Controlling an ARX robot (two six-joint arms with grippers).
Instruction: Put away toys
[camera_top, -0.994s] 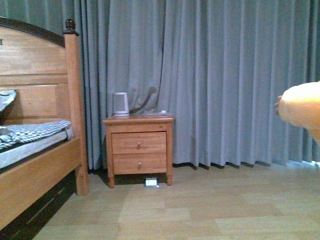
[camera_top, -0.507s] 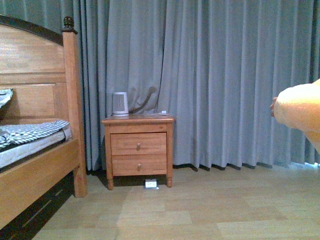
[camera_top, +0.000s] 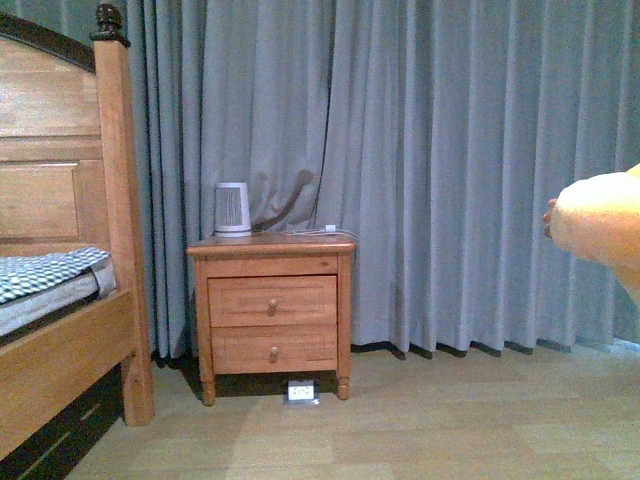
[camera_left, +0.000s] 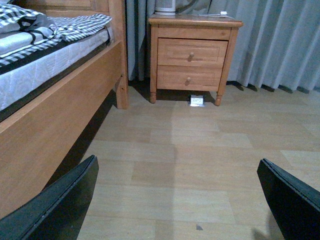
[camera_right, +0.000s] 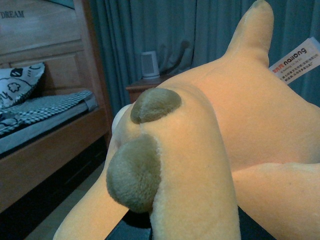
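Observation:
The plush animal (camera_right: 210, 130) is yellow-orange and fills most of the right wrist view. It has brownish patches (camera_right: 155, 104), a pointed ear and a white tag (camera_right: 296, 60). My right gripper (camera_right: 195, 227) is shut on it from below, with only dark finger parts showing under the plush. In the front view the plush (camera_top: 600, 225) hangs in the air at the right edge, well above the floor. My left gripper (camera_left: 175, 210) is open and low over the wooden floor, with nothing between its black fingers (camera_left: 55, 205).
A wooden bed (camera_top: 60, 330) with checked bedding stands at the left. A two-drawer nightstand (camera_top: 272, 310) stands against the grey curtain (camera_top: 450, 150) with a white device (camera_top: 232, 208) on top. A small box (camera_top: 301, 391) lies on the floor under it.
The bed has slid toward the left edge of the front view and the nightstand looks larger and nearer. The plush stays at the right edge in the right gripper.

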